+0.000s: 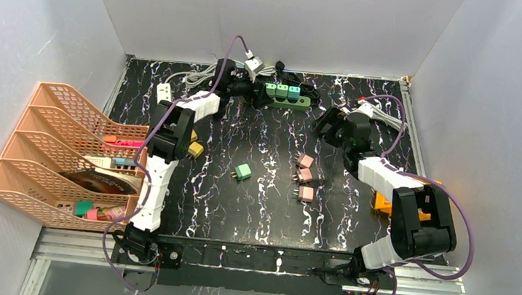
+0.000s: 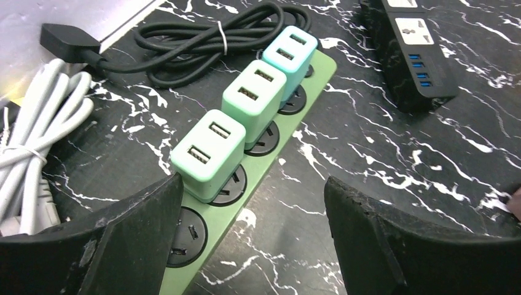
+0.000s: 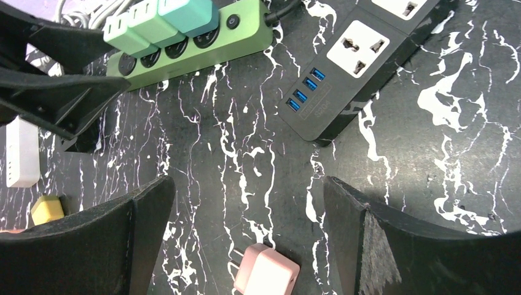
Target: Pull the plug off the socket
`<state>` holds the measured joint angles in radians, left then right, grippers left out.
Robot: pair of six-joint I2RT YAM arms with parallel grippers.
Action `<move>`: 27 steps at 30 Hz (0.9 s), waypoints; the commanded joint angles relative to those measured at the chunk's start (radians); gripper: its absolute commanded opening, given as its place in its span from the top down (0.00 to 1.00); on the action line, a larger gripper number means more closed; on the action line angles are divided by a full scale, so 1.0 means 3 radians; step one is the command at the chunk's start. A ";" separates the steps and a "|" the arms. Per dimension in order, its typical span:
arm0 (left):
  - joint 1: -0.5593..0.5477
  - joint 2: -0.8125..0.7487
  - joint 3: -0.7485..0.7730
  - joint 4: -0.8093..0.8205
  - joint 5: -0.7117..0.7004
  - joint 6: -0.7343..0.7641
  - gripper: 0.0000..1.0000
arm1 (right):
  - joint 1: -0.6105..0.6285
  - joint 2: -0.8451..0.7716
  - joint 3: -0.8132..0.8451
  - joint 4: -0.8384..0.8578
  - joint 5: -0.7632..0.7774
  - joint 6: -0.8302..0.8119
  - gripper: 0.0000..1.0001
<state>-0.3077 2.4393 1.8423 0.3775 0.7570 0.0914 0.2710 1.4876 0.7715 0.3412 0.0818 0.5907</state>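
A green power strip [image 1: 299,102] lies at the back of the table with three plugs in it: two mint and one teal [image 1: 283,90]. In the left wrist view the nearest mint plug [image 2: 207,153] sits just ahead of my left finger, then the second mint plug [image 2: 254,101] and the teal plug [image 2: 289,52]. My left gripper [image 2: 252,184] is open over the strip's near end [image 2: 203,258], holding nothing. My right gripper [image 3: 247,184] is open and empty, over bare table in front of the strip [image 3: 239,43].
A black power strip [image 3: 350,67] lies right of the green one. Loose pink plugs [image 1: 306,175] and a green plug [image 1: 243,171] lie mid-table. A coiled black cable [image 2: 203,43] is at the back middle and white cables [image 2: 37,141] are at the back left. An orange file rack [image 1: 67,156] stands at left.
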 commanded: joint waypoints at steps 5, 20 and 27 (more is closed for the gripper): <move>-0.0048 0.0213 0.0379 0.0127 -0.0341 0.0180 0.18 | 0.0022 0.0059 0.0193 0.0114 -0.0139 -0.0132 0.01; 0.0222 0.0113 0.0468 -0.0452 0.0037 0.0490 0.19 | 0.0047 0.0101 0.0235 0.0115 -0.0078 -0.0217 0.02; 0.0189 0.0147 0.0430 -0.0602 0.0273 0.0430 0.21 | 0.0052 0.0104 0.0241 0.0110 -0.0074 -0.0220 0.02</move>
<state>-0.2352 2.5267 1.9705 0.2428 0.7441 0.2104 0.2821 1.5234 0.7971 0.3397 0.0498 0.5423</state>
